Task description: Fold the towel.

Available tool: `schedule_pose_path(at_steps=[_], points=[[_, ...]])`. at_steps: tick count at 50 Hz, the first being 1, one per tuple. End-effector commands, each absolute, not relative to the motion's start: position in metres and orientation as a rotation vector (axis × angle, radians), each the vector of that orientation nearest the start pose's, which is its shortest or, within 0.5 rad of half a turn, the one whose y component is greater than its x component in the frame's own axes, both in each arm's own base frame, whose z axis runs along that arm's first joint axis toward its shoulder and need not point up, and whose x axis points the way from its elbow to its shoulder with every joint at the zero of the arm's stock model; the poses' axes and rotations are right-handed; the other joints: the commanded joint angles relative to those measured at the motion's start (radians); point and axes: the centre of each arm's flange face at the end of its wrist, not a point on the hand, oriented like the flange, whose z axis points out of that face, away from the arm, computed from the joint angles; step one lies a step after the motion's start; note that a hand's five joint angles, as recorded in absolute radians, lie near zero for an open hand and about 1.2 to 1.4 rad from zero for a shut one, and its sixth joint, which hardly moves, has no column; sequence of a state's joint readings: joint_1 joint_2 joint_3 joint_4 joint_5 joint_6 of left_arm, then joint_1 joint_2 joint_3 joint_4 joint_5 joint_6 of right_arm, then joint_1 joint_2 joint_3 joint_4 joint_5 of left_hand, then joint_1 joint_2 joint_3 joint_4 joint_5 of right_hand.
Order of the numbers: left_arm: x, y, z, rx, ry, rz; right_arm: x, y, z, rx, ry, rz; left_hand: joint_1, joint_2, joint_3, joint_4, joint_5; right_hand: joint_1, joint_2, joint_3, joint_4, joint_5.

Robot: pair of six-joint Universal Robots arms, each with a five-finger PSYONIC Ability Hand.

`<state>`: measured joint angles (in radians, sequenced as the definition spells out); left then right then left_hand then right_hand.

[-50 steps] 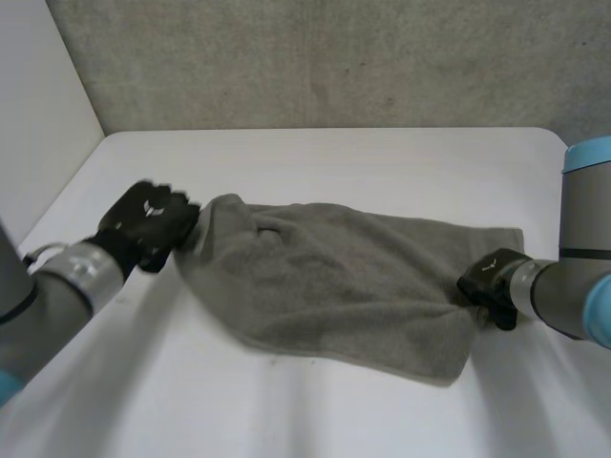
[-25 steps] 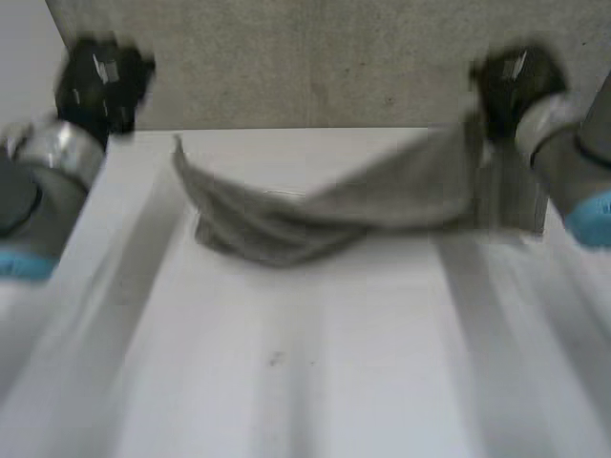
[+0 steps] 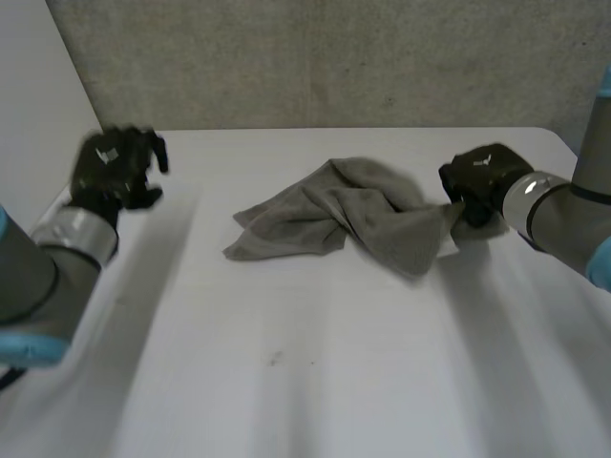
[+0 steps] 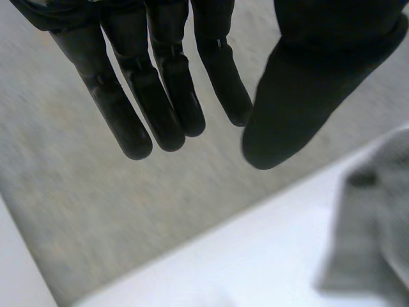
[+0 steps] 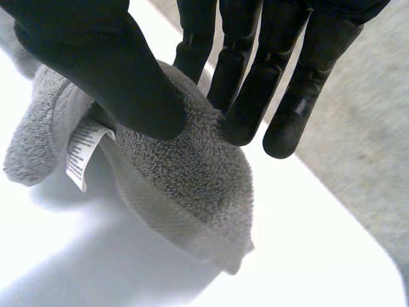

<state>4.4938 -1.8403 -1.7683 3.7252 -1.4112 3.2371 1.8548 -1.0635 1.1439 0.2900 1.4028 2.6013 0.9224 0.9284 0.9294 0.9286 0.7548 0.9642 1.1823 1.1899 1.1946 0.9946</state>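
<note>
The grey towel (image 3: 353,215) lies crumpled in a heap on the white table (image 3: 325,382), a little right of its middle. My right hand (image 3: 482,176) is at the towel's right end. In the right wrist view its thumb (image 5: 108,70) and fingers pinch a thick fold of the towel (image 5: 185,185) beside a white label (image 5: 83,153). My left hand (image 3: 113,172) hovers at the table's left side, well apart from the cloth. Its fingers (image 4: 160,96) are straight and hold nothing, and the towel's edge (image 4: 377,217) lies off beyond the thumb.
A grey wall (image 3: 334,57) stands along the table's far edge and a white panel (image 3: 38,114) along its left side. The table's rounded far-right corner (image 3: 549,134) is just behind my right hand.
Both hands swung the towel up off the table. The left hand let go and its fingers straightened. The towel dropped into a heap, with the right hand still gripping its end.
</note>
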Motion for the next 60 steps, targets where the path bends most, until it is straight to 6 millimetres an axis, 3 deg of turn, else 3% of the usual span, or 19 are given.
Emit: schedule_pose_path(at_steps=[1,6,15,20,25,33,37,39,41,42,43,47,49,53,55,58,60], points=[[-0.239,-0.293,0.170,0.738,2.339,-2.395,0.248,-0.319,0.243,-1.195,2.296,-1.803,-0.424,-0.430,-0.431,-0.430,-0.431,0.432,0.214,0.206,0.202,0.227],[-0.255,-0.289,0.174,0.800,2.327,-2.446,0.251,-0.302,0.286,-1.136,2.193,-1.940,-0.503,-0.509,-0.510,-0.510,-0.510,0.432,0.214,0.206,0.202,0.227],[-0.281,-0.305,0.182,0.759,2.365,-2.576,0.248,-0.279,0.333,-1.054,2.066,-2.073,-0.559,-0.565,-0.566,-0.565,-0.566,0.432,0.214,0.206,0.202,0.227],[-0.289,-0.322,0.168,0.695,2.455,-2.574,0.248,-0.266,0.352,-1.048,2.006,-2.132,-0.559,-0.565,-0.566,-0.565,-0.566,0.432,0.214,0.206,0.202,0.227],[-0.294,-0.329,0.139,0.648,2.671,-2.426,0.248,-0.251,0.370,-1.043,1.942,-2.190,-0.559,-0.565,-0.566,-0.565,-0.566,0.432,0.214,0.206,0.202,0.227],[-0.306,-0.332,0.112,0.673,2.811,-2.271,0.247,-0.242,0.378,-1.039,1.912,-2.215,-0.559,-0.565,-0.566,-0.565,-0.566,0.432,0.214,0.206,0.202,0.227],[-0.312,-0.330,0.108,0.698,2.824,-2.259,0.246,-0.241,0.379,-1.038,1.909,-2.219,-0.530,-0.536,-0.537,-0.536,-0.537,0.432,0.214,0.206,0.202,0.227],[-0.315,-0.329,0.107,0.714,2.822,-2.262,0.246,-0.241,0.379,-1.035,1.910,-2.222,-0.456,-0.462,-0.463,-0.463,-0.463,0.432,0.214,0.206,0.202,0.227],[-0.317,-0.328,0.104,0.719,2.817,-2.259,0.244,-0.244,0.380,-1.025,1.918,-2.230,-0.165,-0.171,-0.172,-0.171,-0.172,0.432,0.214,0.206,0.202,0.227],[-0.317,-0.328,0.104,0.719,2.817,-2.259,0.244,-0.244,0.380,-1.025,1.918,-2.231,-0.163,-0.169,-0.170,-0.169,-0.170,0.432,0.214,0.206,0.202,0.227],[-0.318,-0.326,0.103,0.728,2.818,-2.256,0.242,-0.245,0.380,-1.018,1.923,-2.236,0.026,0.020,0.019,0.020,0.019,0.432,0.214,0.206,0.202,0.227],[-0.318,-0.327,0.104,0.722,2.804,-2.270,0.240,-0.249,0.381,-1.008,1.932,-2.246,0.187,0.181,0.180,0.180,0.180,0.432,0.214,0.206,0.202,0.227],[-0.314,-0.330,0.107,0.658,2.759,-2.296,0.239,-0.251,0.380,-1.006,1.939,-2.252,0.473,0.467,0.466,0.467,0.466,0.432,0.214,0.206,0.202,0.227],[-0.304,-0.335,0.116,0.526,2.668,-2.334,0.233,-0.261,0.373,-0.999,1.991,-2.238,0.474,0.468,0.467,0.468,0.467,0.432,0.214,0.206,0.202,0.227],[-0.293,-0.335,0.134,0.418,2.585,-2.381,0.225,-0.278,0.359,-0.983,2.068,-2.204,0.474,0.468,0.467,0.468,0.467,0.432,0.214,0.206,0.202,0.227],[-0.289,-0.332,0.145,0.402,2.556,-2.408,0.220,-0.291,0.344,-0.984,2.134,-2.154,0.474,0.468,0.467,0.468,0.467,0.432,0.214,0.206,0.202,0.227],[-0.271,-0.327,0.171,0.357,2.479,-2.464,0.220,-0.294,0.338,-0.994,2.158,-2.129,0.474,0.468,0.467,0.468,0.467,0.432,0.214,0.206,0.202,0.227]])
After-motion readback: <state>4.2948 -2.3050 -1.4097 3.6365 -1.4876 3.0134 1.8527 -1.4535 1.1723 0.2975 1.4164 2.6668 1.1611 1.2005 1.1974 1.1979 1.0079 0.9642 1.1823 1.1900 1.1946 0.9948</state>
